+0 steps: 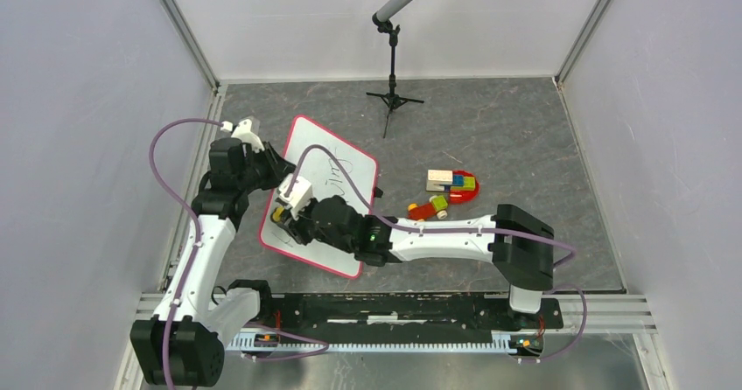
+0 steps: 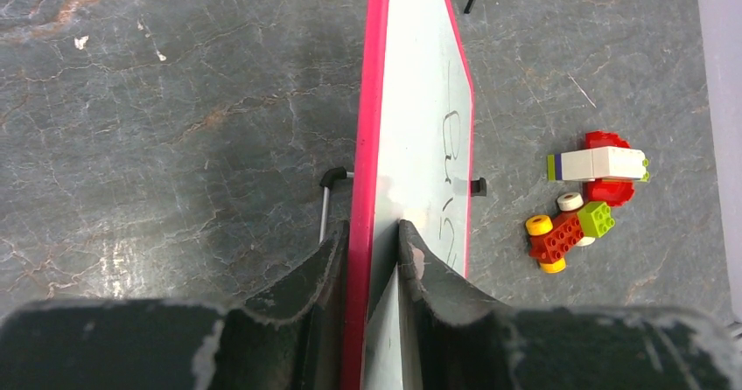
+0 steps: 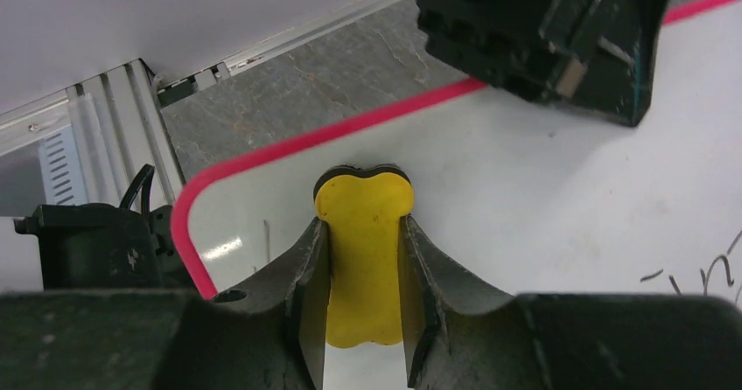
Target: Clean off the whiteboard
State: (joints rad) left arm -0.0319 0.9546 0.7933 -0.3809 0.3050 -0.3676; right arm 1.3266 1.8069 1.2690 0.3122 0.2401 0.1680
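Note:
The whiteboard [image 1: 341, 158], white with a red-pink frame, lies tilted on the grey table, left of centre. My left gripper [image 1: 278, 168] is shut on its left edge; the left wrist view shows the board [image 2: 420, 101] edge-on between the jaws of the gripper [image 2: 374, 241]. Black handwriting [image 1: 337, 180] remains near the board's middle. My right gripper [image 3: 363, 224] is shut on a yellow eraser [image 3: 363, 193], which rests on the board [image 3: 542, 189] near its rounded near-left corner. In the top view the right gripper [image 1: 283, 222] sits over the board's lower left part.
A red plate with coloured toy bricks [image 1: 446, 193] lies right of the board. A microphone stand [image 1: 394, 97] is at the back. A black clip [image 2: 477, 187] sticks out of the board's edge. Walls close in on both sides, and a metal rail [image 1: 394, 307] runs along the front.

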